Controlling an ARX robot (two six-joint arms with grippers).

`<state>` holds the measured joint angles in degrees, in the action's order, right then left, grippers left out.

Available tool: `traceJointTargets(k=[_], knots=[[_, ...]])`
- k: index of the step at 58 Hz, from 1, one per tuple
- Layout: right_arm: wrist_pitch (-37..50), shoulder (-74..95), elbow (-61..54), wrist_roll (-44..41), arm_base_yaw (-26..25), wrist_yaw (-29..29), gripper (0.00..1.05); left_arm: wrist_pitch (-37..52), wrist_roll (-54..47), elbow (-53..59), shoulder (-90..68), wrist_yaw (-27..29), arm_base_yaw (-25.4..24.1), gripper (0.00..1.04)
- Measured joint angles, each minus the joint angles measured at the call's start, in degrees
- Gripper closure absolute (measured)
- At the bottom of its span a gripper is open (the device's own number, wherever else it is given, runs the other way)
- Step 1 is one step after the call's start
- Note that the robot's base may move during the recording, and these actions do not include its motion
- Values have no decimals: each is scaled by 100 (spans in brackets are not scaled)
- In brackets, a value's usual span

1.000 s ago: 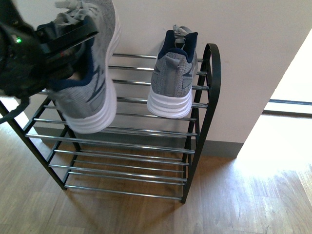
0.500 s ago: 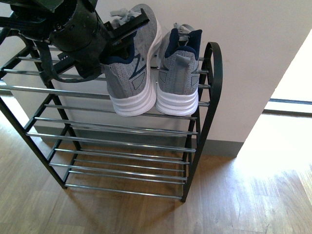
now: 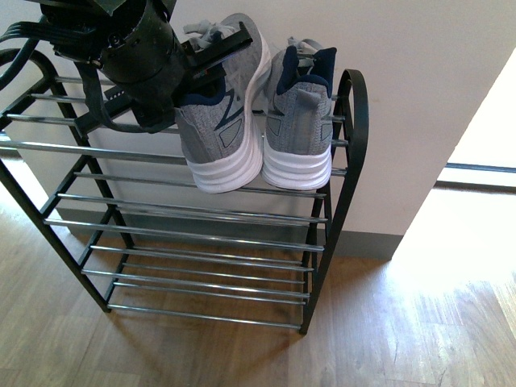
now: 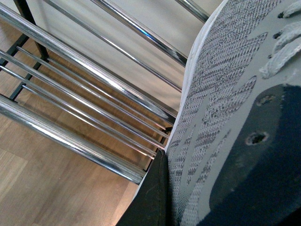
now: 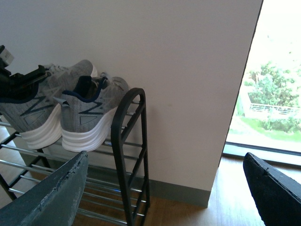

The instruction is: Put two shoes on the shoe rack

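Two grey sneakers stand heel-out, side by side, on the top tier of the shoe rack (image 3: 348, 137). My left gripper (image 3: 205, 68) is shut on the left sneaker (image 3: 222, 129), with one finger across its navy-lined opening. Its white sole rests on the chrome bars. The right sneaker (image 3: 300, 121) stands free beside the arched end. In the left wrist view the grey knit (image 4: 221, 94) fills the space between my fingers (image 4: 153, 197), above the rack bars (image 4: 94, 75). My right gripper (image 5: 164, 197) hangs open, away from the rack (image 5: 129, 141), facing both sneakers (image 5: 87, 113).
A white wall (image 3: 419, 97) backs the rack, with a grey baseboard (image 3: 363, 242) below it. Wooden floor (image 3: 387, 330) spreads in front and to the right. A bright glass opening (image 5: 277, 75) lies right of the wall corner. Lower tiers (image 3: 201, 266) show only chrome bars.
My left gripper has carried the grey sneaker from high at the left down onto the top tier, next to the other sneaker. Over the last half second it barely shifted.
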<state>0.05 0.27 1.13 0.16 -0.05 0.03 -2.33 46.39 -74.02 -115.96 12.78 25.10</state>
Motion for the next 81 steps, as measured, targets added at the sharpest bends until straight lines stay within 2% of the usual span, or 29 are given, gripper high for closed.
traceJointTargets(k=[33, 50, 56, 81], knots=[[0, 0, 0, 0, 0, 2, 9, -260, -22, -111, 13, -46, -85, 103], [0, 0, 0, 0, 0, 2, 9, -739, -367, -688, -269, 92, -90, 103], [0, 0, 0, 0, 0, 0, 9, -739, -428, -726, -282, 188, -87, 89], [0, 0, 0, 0, 0, 0, 9, -109, -614, -214, 372, 328, -52, 18]])
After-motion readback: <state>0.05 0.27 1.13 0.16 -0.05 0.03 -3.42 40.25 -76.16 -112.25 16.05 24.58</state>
